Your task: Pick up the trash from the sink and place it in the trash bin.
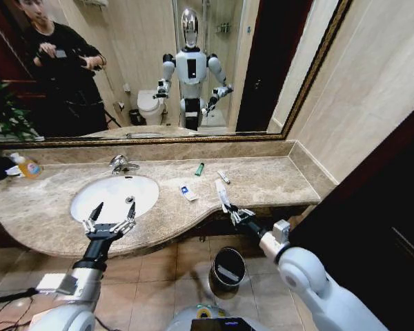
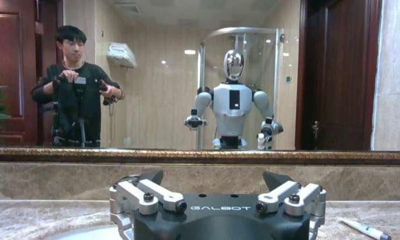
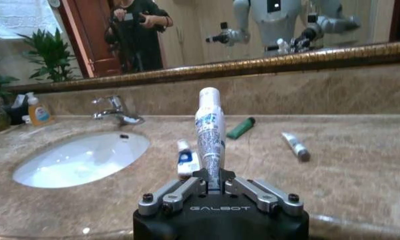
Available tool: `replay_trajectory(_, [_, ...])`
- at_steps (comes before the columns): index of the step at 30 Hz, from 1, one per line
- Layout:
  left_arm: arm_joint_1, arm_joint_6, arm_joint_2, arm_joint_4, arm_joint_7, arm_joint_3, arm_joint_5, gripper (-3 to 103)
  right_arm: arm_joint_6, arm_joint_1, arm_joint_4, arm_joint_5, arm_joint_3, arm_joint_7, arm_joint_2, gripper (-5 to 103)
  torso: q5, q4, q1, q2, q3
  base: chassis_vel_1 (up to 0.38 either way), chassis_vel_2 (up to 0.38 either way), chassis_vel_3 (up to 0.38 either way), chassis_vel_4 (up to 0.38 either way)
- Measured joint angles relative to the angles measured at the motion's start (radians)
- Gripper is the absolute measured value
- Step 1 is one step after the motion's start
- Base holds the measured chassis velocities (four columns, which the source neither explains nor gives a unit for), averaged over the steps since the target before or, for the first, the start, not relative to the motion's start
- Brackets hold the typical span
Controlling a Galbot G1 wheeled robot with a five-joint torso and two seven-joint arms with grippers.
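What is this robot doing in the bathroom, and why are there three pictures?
It is a robot on wheels with two arms, and you see its upper body in the mirror. One picture comes from a camera on its head, looking down at the marble counter. The other two come from cameras on its wrists.

Each arm ends in a gripper, which works like a hand. The left gripper is open and hangs over the front of the white sink. The right gripper pinches a white tube and holds it upright by the counter's front edge.

On the counter lie a small green tube, a white tube and a white packet with a blue mark. A black trash bin stands on the floor below.
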Motion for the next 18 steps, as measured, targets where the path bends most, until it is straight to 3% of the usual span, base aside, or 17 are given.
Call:
replay_trajectory(12, [0.0,0.0,0.0,0.0,0.0,0.0,0.0,100,0.111,-0.119,-0.098,-0.143,-0.002,-0.059,0.076,10,0.0,0.0,0.0,0.0,0.0,0.0,0.0,0.0,0.0])
replay_trajectory(18, [0.0,0.0,0.0,0.0,0.0,0.0,0.0,100,0.171,-0.141,-0.236,-0.189,0.041,-0.181,0.119,10,0.0,0.0,0.0,0.0,0.0,0.0,0.0,0.0,0.0])
